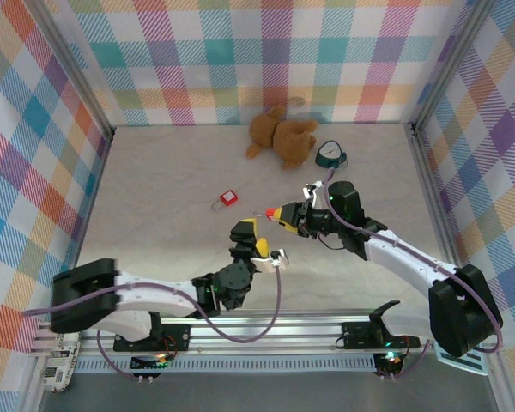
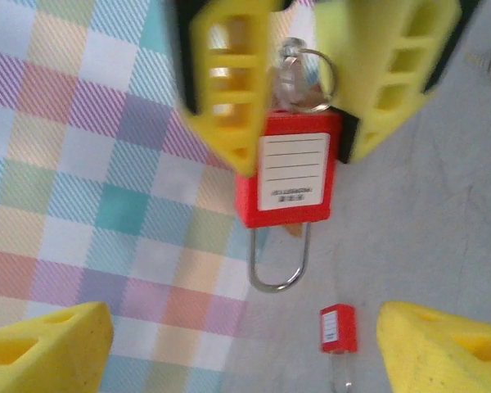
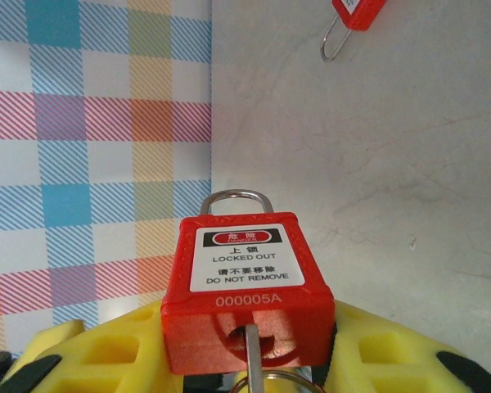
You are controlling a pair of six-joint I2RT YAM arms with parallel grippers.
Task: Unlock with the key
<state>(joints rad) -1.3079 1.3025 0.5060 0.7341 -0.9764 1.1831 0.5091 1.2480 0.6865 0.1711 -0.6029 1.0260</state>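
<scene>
Key (image 3: 252,348) was stuck in the bottom keyhole of the red padlock (image 3: 245,286), sitting right between the right gripper (image 1: 285,215) fingers, which were pinching the padlock body. Meanwhile the left gripper (image 1: 257,242) was spread wide just short of the key, not touching it. A spare padlock (image 1: 228,199) lay on the counter (image 1: 172,172) beyond.

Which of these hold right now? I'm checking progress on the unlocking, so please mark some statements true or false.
1. The right gripper holds a red padlock. True.
2. A second red padlock lies on the table. True.
3. The key lies loose on the table. False: it sits in the held padlock's keyhole.
4. The left gripper is shut on the key. False: its jaws stand open, gripping nothing.
</scene>
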